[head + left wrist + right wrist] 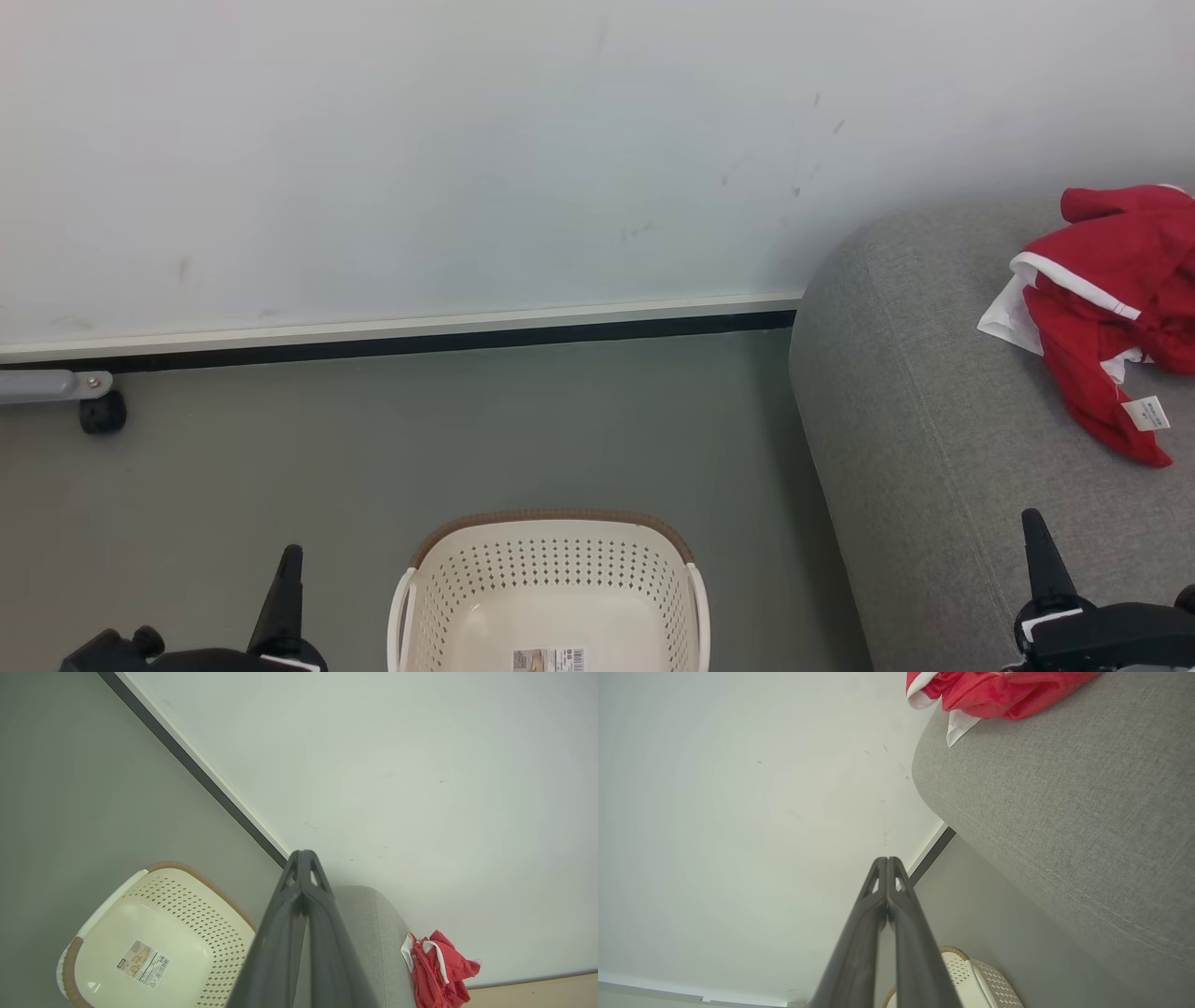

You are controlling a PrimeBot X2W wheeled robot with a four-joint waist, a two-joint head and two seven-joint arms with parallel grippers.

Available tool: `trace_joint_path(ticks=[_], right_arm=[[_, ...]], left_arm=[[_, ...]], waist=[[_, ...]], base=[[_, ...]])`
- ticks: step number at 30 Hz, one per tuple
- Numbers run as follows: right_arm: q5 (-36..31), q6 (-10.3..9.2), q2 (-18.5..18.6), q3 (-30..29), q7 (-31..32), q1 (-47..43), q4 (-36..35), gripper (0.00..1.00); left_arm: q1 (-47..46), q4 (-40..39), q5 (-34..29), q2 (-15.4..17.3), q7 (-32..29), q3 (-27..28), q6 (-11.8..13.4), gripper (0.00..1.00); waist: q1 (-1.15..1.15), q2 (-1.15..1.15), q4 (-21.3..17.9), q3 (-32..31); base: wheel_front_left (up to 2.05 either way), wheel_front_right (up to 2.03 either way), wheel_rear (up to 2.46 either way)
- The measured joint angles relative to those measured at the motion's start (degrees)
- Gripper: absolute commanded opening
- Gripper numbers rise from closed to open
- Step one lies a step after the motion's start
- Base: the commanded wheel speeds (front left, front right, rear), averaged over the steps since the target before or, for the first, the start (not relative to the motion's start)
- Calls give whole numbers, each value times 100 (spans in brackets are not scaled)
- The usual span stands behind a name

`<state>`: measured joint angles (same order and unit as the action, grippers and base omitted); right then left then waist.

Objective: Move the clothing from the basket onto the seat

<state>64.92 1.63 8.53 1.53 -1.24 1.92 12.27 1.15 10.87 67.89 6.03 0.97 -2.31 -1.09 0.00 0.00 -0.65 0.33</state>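
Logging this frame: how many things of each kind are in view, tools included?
Red clothing heap: 1 (separate garments cannot be told apart)
Basket: 1
Seat cushion: 1
Tools: 2, the left tool and the right tool, both shut
Caster wheel: 1
Total: 6

3 cams, shared: basket (551,571), seat (915,420)
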Motion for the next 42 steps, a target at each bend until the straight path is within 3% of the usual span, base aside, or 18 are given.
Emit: trace_joint_path(ticks=[26, 42], right_arm=[[1873, 367, -415, -643, 532, 227, 330, 0], [2650, 527, -600, -914, 773, 335, 481, 0]], left_arm=[[-365, 404, 1624, -248, -520, 528, -404, 0], [-566, 582, 2380, -354, -747, 747, -555, 0]], waist=[[0, 0, 46, -16], [0, 0, 65, -23]], base=[[0, 0, 0], [0, 0, 0]])
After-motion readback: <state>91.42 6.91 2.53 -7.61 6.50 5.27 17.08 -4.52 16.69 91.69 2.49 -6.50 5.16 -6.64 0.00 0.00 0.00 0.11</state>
